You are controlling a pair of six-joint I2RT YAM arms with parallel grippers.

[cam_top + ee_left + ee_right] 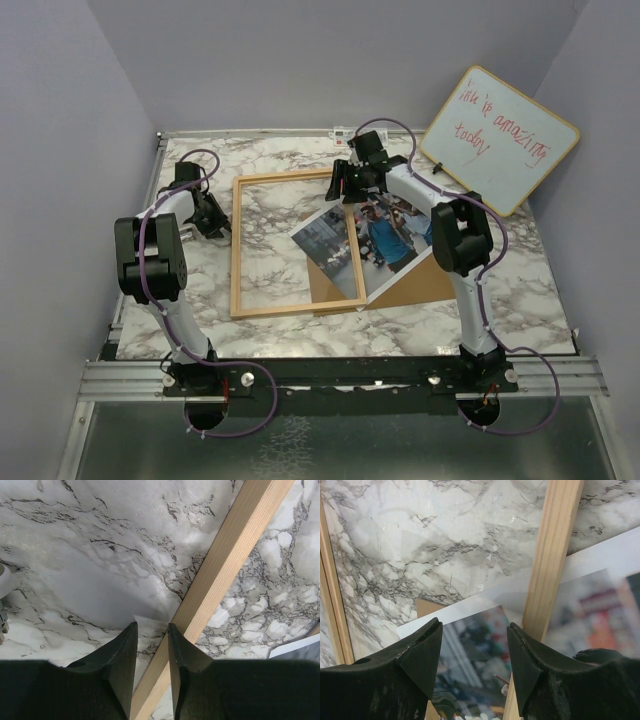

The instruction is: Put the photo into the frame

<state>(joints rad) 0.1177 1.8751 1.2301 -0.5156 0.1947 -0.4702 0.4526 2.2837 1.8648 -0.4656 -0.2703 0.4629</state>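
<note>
Marble table (520, 290) bears the frame (235, 250), its right rail lying across the photo (385, 240). Step in hand: lining the two up; next, I judge, the photo must slide square under the pane. Right claw (474, 645) gapes empty above the photo; left claw (151, 640) narrowly parted just outside the left rail

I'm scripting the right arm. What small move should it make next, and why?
Probably shift the open right gripper onto the frame's right rail and close on it. That rail lies across the tilted photo, half of it under the pane, half outside on the brown board, so the frame likely must lift before the photo can be squared inside.
</note>
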